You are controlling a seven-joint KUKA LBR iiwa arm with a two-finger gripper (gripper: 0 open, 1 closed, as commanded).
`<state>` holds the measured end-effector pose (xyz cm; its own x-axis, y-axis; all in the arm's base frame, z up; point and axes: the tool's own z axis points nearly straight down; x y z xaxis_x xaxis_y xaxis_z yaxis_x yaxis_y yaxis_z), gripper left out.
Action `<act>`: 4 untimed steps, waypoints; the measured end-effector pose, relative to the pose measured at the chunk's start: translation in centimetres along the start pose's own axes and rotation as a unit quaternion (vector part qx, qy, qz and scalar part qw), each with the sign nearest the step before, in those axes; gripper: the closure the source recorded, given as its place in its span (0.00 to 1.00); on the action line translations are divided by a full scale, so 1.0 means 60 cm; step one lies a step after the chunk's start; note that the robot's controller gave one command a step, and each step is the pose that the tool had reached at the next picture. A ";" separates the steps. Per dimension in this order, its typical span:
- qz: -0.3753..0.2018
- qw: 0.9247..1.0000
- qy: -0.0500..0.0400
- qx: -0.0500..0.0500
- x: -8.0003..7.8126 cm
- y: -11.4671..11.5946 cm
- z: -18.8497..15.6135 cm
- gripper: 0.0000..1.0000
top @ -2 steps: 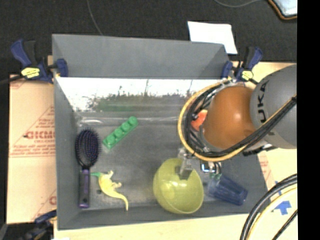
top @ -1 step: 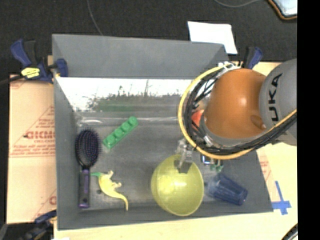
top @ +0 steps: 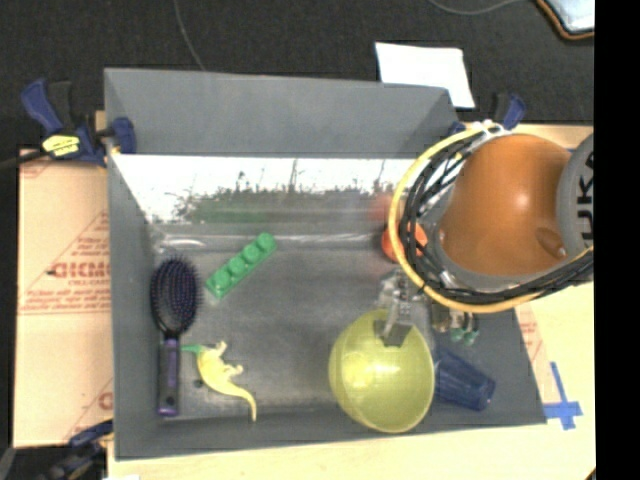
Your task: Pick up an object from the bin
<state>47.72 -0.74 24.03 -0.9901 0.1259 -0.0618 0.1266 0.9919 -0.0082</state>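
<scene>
**Grey metal bin point(top: 300, 318): yellow-green bowl point(top: 378, 386)**

Location: near right of the bin floor, upright, just beside a blue cup point(top: 465, 386). Gripper point(top: 396, 324) sits over the bowl's far rim; I cannot tell whether it is wide or narrow. Handling, by my judgement: light, stiff, slick plastic, likely to skid or tip. Hold: pinch the thin rim wall, inside and outside.

Hairbrush point(top: 172, 313) at bin point(top: 300, 108) left wall, toy dinosaur point(top: 225, 373) just right, brick strip point(top: 240, 264) behind — bowl point(top: 382, 388) front right under gripper point(top: 395, 323), cup point(top: 465, 385) at its right.
</scene>
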 end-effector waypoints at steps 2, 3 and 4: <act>0.091 0.996 -0.002 0.000 -0.011 0.026 0.097 1.00; 0.084 0.996 0.000 -0.002 -0.009 0.061 -0.112 1.00; 0.090 0.996 0.000 0.000 0.008 0.085 0.059 1.00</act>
<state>48.10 4.35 20.43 -0.9512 0.3022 -0.0631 0.3026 0.9531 0.0038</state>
